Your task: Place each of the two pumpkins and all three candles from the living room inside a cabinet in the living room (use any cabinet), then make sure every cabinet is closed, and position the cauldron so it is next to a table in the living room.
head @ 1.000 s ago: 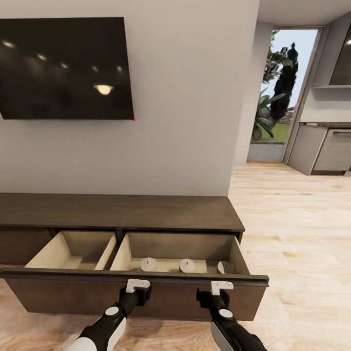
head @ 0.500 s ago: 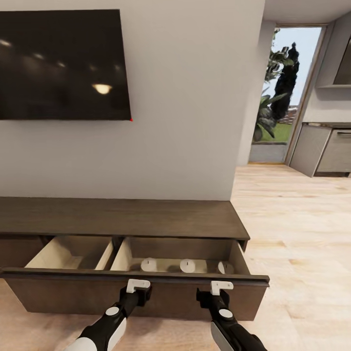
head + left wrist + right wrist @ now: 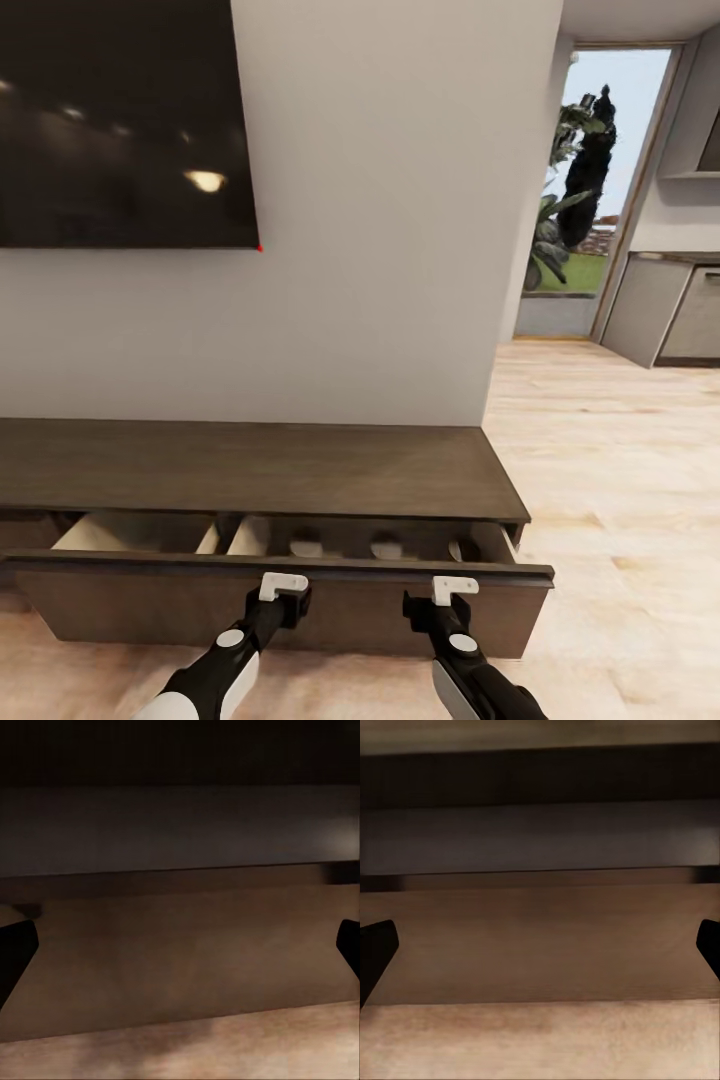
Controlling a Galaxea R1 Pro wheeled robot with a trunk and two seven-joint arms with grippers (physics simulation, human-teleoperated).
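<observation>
Low dark cabinet (image 3: 250,470) against the pale wall, its wide drawer front (image 3: 280,600) pulled out only a little, leaving a narrow slot. Three pale candles (image 3: 306,547) just peeking through that slot in the right-hand compartment, mostly hidden by the cabinet top's overhang and the front's black edge; the rightmost one tucked beside the drawer's side wall and hardest to make out. Beige divider and left compartment glimpsed as slivers only, contents impossible to tell. Left end of the cabinet cut off by the frame. Left end effector (image 3: 283,585) and right end effector (image 3: 455,588) both right up against the drawer front, well apart from each other, white tips near its top edge; actual contact not certain. In the left wrist view, left end effector (image 3: 180,945) spread wide, one dark fingertip (image 3: 15,952) at each side, brown panel close ahead and blurred. In the right wrist view, right end effector (image 3: 540,945) likewise spread, fingertips (image 3: 376,952) at the edges, nothing between them. Above, black TV (image 3: 120,120) cropped at top and left. Wood floor (image 3: 620,480) running right toward a glazed door (image 3: 590,190) and grey kitchen units (image 3: 670,310), cut off at the edge.
</observation>
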